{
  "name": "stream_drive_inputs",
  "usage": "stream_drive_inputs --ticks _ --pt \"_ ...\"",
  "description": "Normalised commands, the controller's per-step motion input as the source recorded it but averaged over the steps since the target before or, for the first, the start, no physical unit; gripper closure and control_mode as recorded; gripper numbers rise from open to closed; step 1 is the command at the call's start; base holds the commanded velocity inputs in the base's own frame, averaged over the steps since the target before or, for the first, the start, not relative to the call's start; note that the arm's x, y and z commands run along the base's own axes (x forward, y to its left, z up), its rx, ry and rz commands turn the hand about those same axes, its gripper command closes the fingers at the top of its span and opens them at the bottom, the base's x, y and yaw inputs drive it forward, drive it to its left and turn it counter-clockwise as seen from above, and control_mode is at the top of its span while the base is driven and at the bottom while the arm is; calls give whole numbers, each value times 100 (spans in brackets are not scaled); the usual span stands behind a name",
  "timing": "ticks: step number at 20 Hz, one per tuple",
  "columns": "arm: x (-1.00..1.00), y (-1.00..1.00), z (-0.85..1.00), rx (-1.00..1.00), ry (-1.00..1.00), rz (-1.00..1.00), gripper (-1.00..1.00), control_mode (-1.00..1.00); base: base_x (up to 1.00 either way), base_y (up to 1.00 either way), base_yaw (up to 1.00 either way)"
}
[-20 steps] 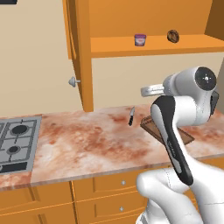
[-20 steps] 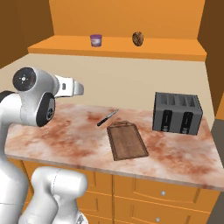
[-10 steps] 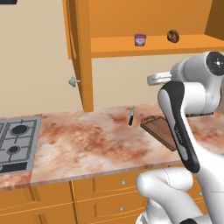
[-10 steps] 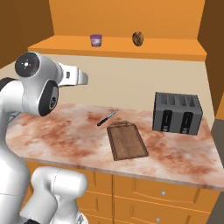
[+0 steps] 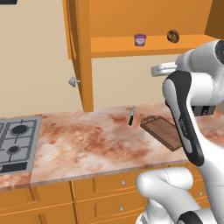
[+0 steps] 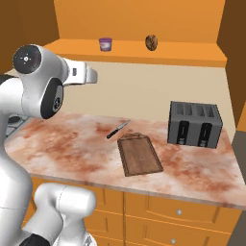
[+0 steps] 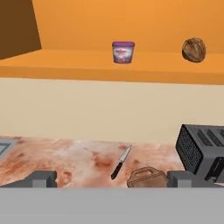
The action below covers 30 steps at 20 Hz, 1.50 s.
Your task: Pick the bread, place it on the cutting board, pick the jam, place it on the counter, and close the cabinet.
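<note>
The small round dark-brown bread lump (image 7: 194, 49) sits on the open shelf of the orange wooden wall cabinet (image 5: 131, 22), well to the right of the squat purple jam jar with a pale label band (image 7: 123, 52), which stands upright on the same shelf. Below them, the flat dark-brown rectangular wooden cutting board (image 6: 139, 153) lies on the reddish-brown and cream marbled stone worktop (image 6: 67, 144), bare, with its short handle end toward the wall. A small black-handled knife (image 6: 117, 129) lies just beside that handle end, apart from the board. A black toaster (image 6: 194, 123) stands to the board's right, and a grey gas hob (image 5: 15, 140) is set into the worktop at the far left. The cabinet door with its round silver knob (image 5: 73, 81) stands open. The pincer (image 7: 111, 179) hangs above the worktop, facing the shelf, its fingers spread wide with nothing between them.
</note>
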Motion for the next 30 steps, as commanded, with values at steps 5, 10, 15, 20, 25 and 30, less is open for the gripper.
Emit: stream_drive_inputs --ticks 5,10,15,20,25,30 --pt "0 -5 32 0 -5 0 -100 -100 0 0 0" --pt "0 -3 29 0 -2 0 -100 -100 0 0 0" --pt "0 0 25 0 0 0 -100 -100 0 0 0" --pt "0 0 21 0 0 0 -100 -100 0 0 0" --pt "0 0 16 0 0 0 -100 -100 0 0 0" --pt "0 0 2 0 0 0 -100 -100 0 0 0"
